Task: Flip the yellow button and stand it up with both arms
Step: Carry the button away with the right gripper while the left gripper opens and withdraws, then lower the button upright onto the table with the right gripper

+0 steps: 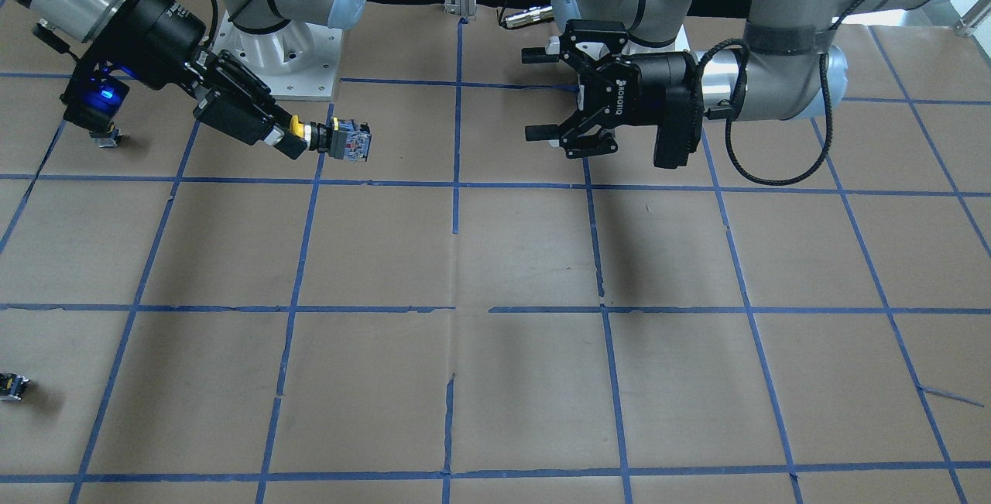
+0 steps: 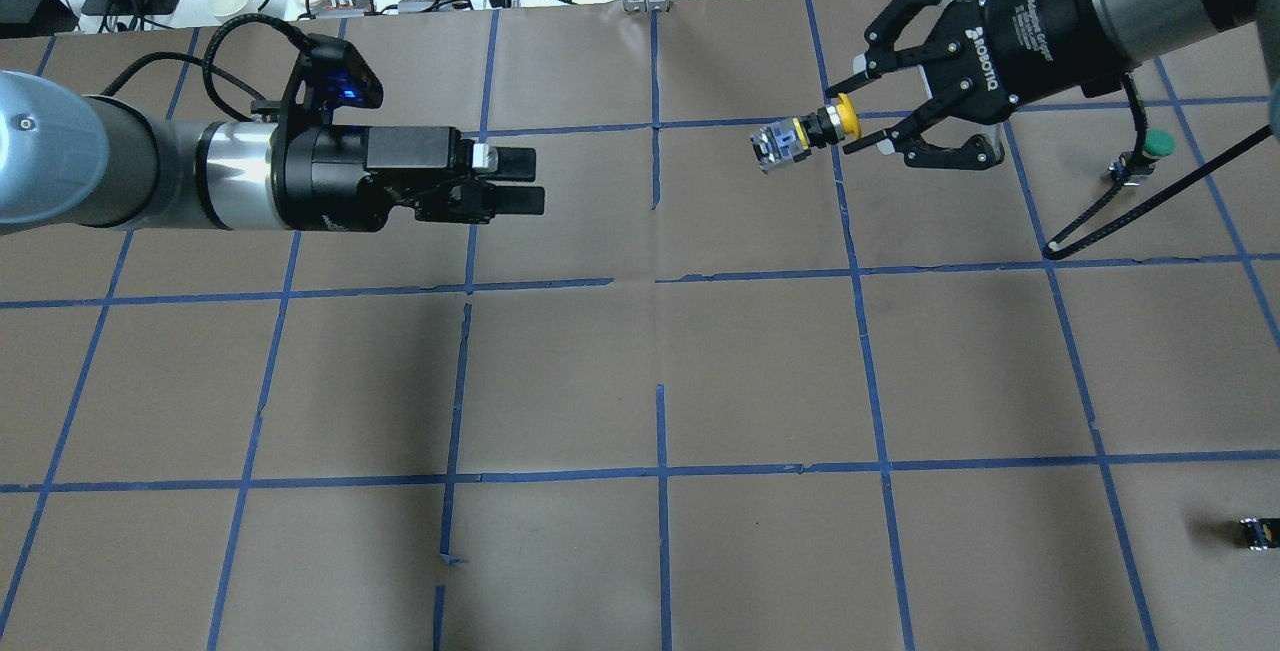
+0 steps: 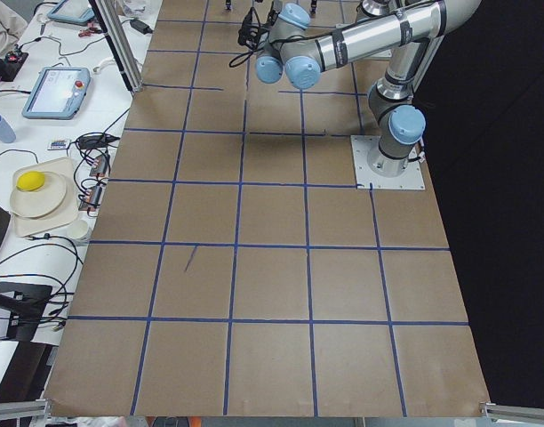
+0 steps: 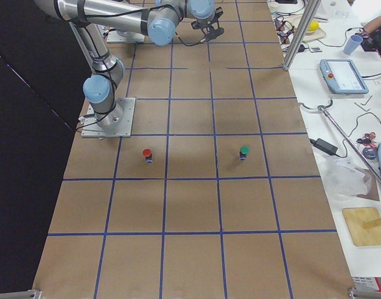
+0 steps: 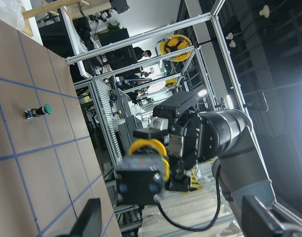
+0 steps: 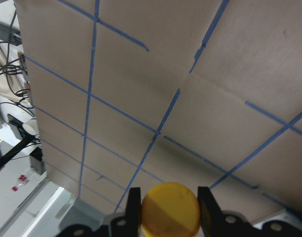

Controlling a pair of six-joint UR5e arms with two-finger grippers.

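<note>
The yellow button is held in the air by its yellow cap, lying sideways with its block body pointing toward the left arm. My right gripper is shut on the cap. It shows the same way in the front-facing view, gripper and button. The right wrist view shows the cap between the fingers. My left gripper is open and empty. It hovers level with the button, a gap away, facing it. In the left wrist view the button is straight ahead of the left gripper.
A green-capped button stands beyond the right gripper, and also shows in the exterior right view. A red-capped button stands near the right arm's base. Its small dark block shows at the top view's right edge.
</note>
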